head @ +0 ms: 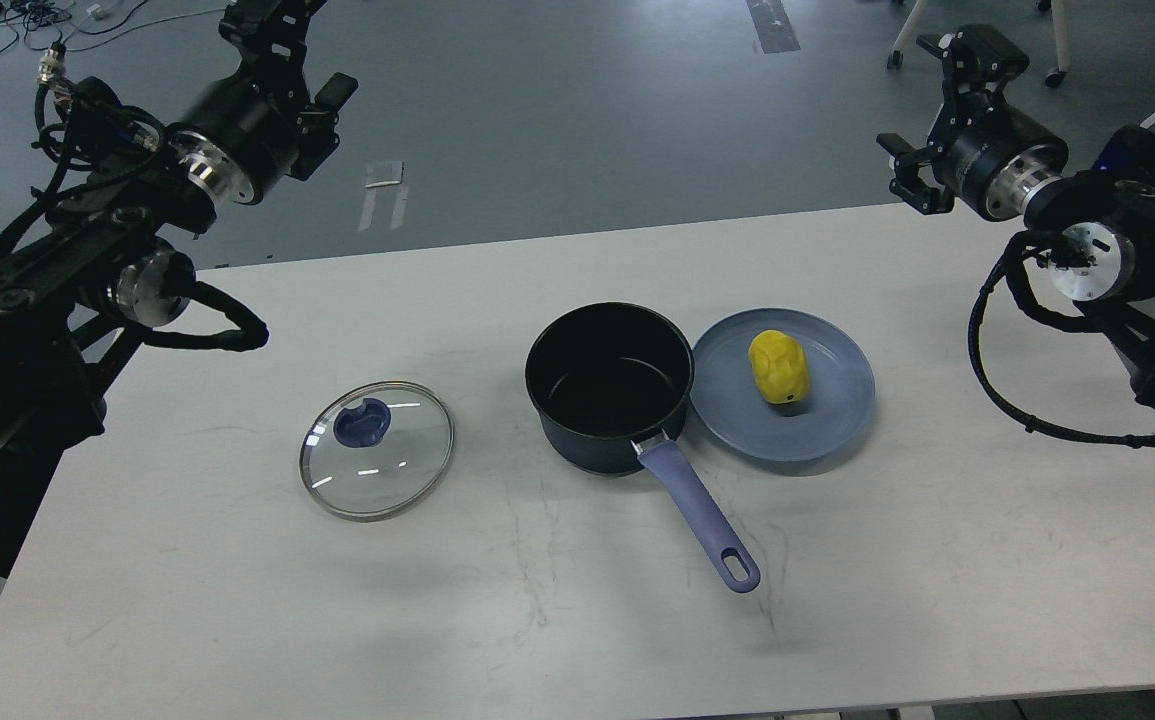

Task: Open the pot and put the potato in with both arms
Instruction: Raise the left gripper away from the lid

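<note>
Left gripper [272, 25] raised off the bench [237, 600], jaws' state indiscernible. Glass lid [377, 450] lies flat. Pot [609, 385] stands open (handle toward the viewer), touching the plate [837, 420] bearing the potato [779, 367]. Right gripper [912, 175] aloft, jaws open.

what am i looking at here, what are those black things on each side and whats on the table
This is one picture taken from a robot's own head, looking down at a white table. The black jointed things are its two arms. Each ends in a grasping tool: the left tool and the right tool are both raised above the table's far corners, holding nothing. On the table sit an open dark pot, its glass lid lying to its left, and a yellow potato on a grey-blue plate.
</note>
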